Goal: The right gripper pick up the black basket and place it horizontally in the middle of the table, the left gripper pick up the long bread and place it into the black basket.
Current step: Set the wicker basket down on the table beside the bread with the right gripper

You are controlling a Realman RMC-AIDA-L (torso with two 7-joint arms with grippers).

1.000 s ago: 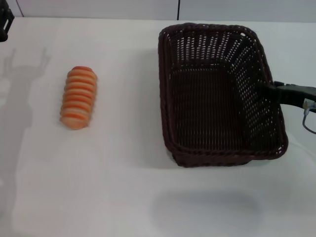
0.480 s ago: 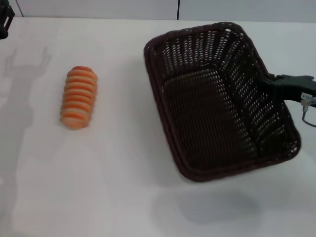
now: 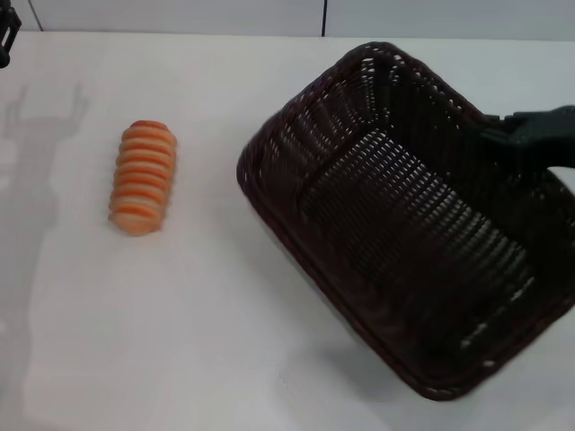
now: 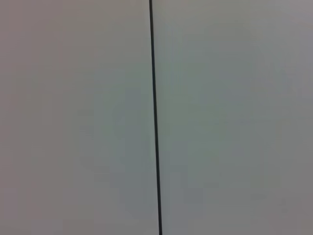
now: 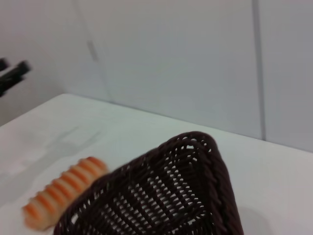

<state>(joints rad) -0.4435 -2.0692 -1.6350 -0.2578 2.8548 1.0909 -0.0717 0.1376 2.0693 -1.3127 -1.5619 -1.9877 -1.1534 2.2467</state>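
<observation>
I am holding the basket (image 3: 404, 233) with my right hand (image 3: 503, 135). My hand is clamped on the basket's rim, on the side that is farthest to my right. The basket is dark brown-black and woven, with little holes in its sides. It is turned at a slant, with one corner pointing toward the back of the table (image 3: 225, 359) and one corner pointing toward me. It is looking tipped, and I am seeing a shadow under its near edge, so it is not sitting flat on the table.

The bread (image 3: 142, 177) is lying on the table, well apart from the basket, on my left side. It is a small loaf with orange and pale stripes. Nothing is touching it.

My left hand (image 3: 7, 36) is staying far back at the left corner of the table, well away from the bread. Its fingers are apart.

From my right wrist I am seeing one corner of the basket (image 5: 195, 196) sticking up, with the bread (image 5: 63, 191) lying behind it on the table.
</observation>
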